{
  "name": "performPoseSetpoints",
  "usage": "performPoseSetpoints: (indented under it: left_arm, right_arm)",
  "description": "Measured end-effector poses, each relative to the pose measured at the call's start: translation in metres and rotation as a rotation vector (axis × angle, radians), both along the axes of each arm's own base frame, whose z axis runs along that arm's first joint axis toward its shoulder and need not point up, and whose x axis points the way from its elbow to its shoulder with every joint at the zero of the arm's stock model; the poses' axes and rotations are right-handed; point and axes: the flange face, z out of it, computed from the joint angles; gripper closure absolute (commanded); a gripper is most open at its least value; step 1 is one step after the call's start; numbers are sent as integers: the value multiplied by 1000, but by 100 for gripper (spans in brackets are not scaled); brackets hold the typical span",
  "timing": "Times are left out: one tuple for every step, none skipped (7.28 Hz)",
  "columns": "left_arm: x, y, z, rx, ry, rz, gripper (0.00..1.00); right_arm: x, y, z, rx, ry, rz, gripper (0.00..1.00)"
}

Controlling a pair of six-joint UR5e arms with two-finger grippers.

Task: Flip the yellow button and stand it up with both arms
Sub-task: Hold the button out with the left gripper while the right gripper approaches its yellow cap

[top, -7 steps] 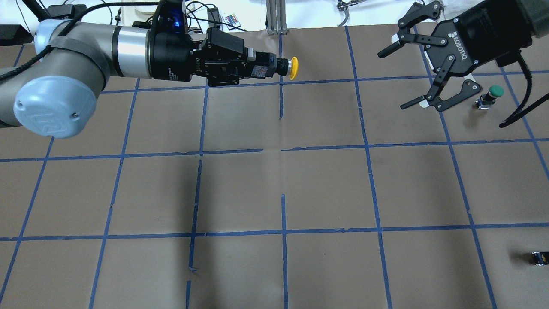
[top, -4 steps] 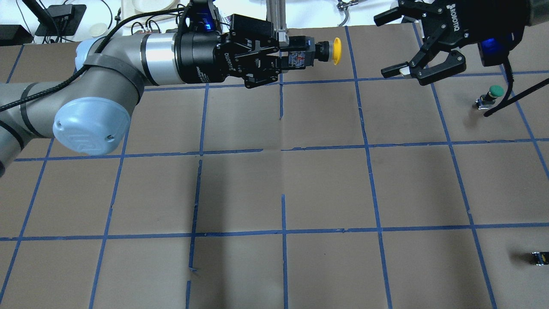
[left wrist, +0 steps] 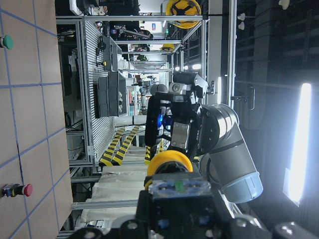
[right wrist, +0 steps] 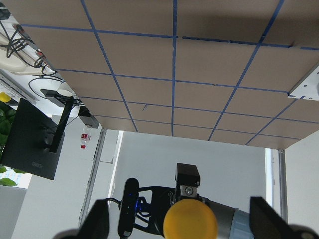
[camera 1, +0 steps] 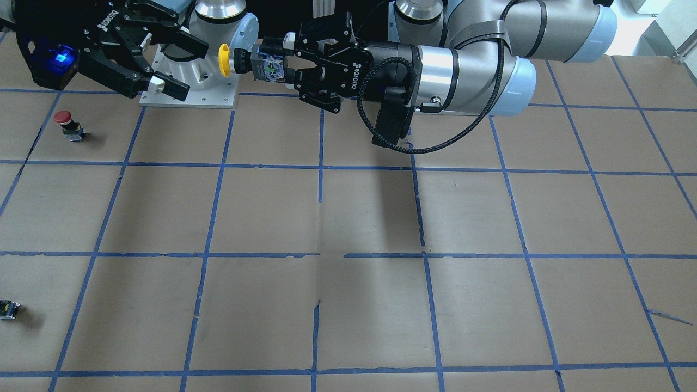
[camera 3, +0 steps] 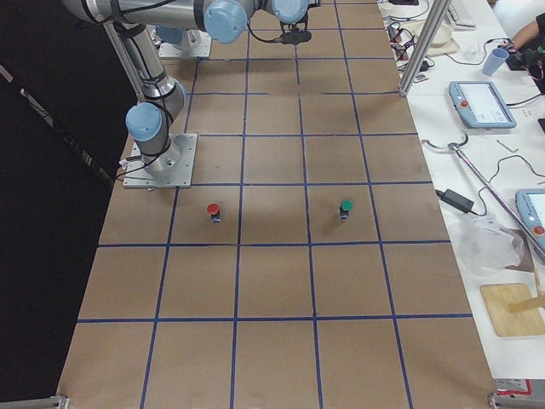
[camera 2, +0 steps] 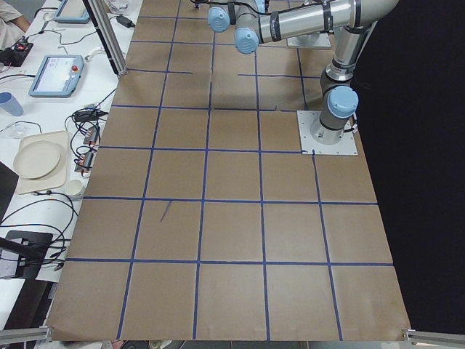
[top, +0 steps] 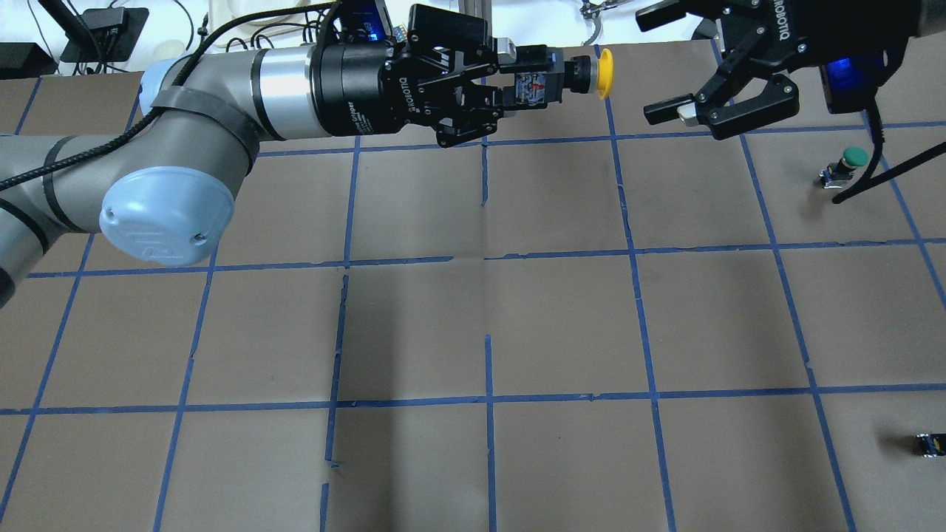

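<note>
My left gripper (top: 526,80) is shut on the black body of the yellow button (top: 604,74) and holds it level in the air at the back of the table, cap pointing at my right gripper (top: 658,65). The right gripper is open and empty, its jaws facing the cap a short gap away. In the front-facing view the button (camera 1: 224,59) sits between the left gripper (camera 1: 282,61) and the right gripper (camera 1: 182,66). The right wrist view shows the yellow cap (right wrist: 190,222) between its spread fingers (right wrist: 97,222).
A red-capped button (camera 1: 64,123) stands on the brown paper under the right arm. A green-capped button (camera 3: 345,207) stands farther out. Blue tape lines grid the paper.
My left arm has carried the yellow button farther toward the right gripper and a little toward the table's back. The right gripper has swung round to face the cap, still open.
</note>
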Motion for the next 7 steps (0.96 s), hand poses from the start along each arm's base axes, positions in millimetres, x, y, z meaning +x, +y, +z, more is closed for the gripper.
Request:
performPoseSetpoints:
  left_arm:
    - [0,-1,3,2,-1,-1,89]
    - [0,-1,4,4,-3,-1,89]
    - [0,-1,4,4,-3,-2,89]
    - [0,-1,4,4,-4,-2,89]
    - [0,-2,4,5,-4,-2,89]
    - [0,-2,3,7,-4,-2,89]
    - [0,-3,2,9,-4,-2,89]
  right_arm:
    - [10,4,1,15,1,11,1]
    - [20,5,1,26,-1,24,1]
    - [26,6,3,26,-3,28,1]
    - [29,6,5,24,-7,29,1]
    - [33,7,6,24,-11,35,5]
    - [37,8,6,25,-12,43,35]
    - [39,8,5,25,-12,46,64]
